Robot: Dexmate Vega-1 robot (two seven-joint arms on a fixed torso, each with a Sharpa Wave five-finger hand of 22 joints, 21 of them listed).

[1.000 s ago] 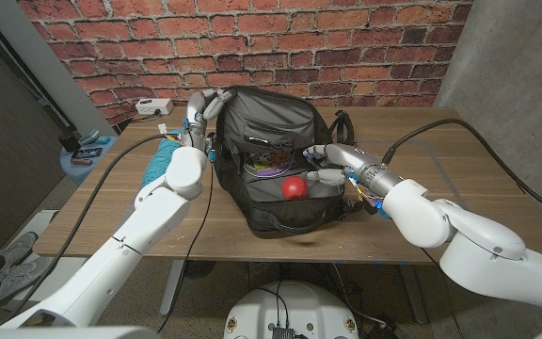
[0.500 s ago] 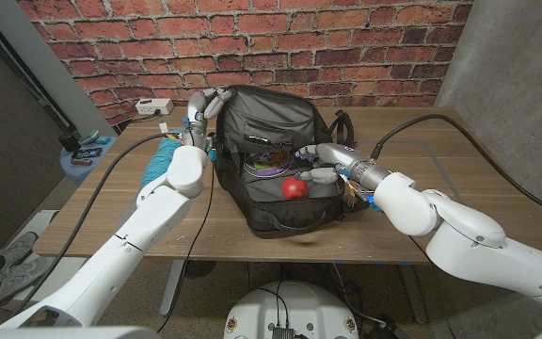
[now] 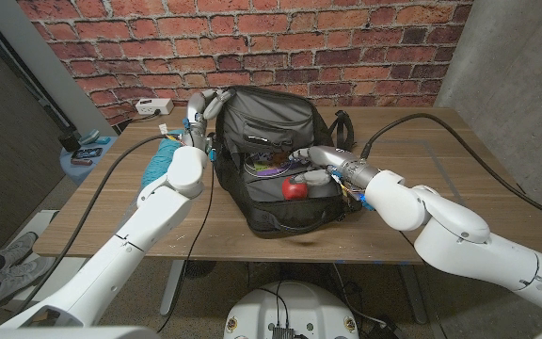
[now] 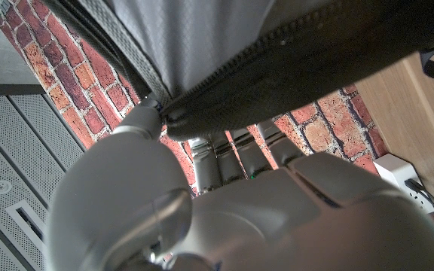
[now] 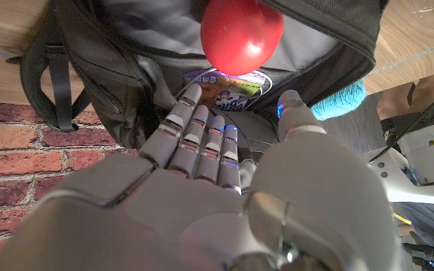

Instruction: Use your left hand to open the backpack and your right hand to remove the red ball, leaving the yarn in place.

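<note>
Arm shells: we note glossy white rounded casings on the left arm [image 3: 130,240] and right arm [image 3: 459,235].
Hands: left hand [image 3: 199,111] and right hand [image 3: 314,166] are silver-grey metal with segmented fingers [image 5: 202,135].
Cables: we see one black cable [image 3: 111,169] along the left arm, another black cable [image 3: 459,132] leaving the right arm.
Wiring: coloured wires show at the right wrist [image 3: 356,193], beside the hand.

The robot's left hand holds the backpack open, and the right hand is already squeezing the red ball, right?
Not quite. The left hand does hold the backpack open, but the right hand isn't squeezing the red ball yet. The right wrist view shows its fingers spread and apart from the ball.
</note>
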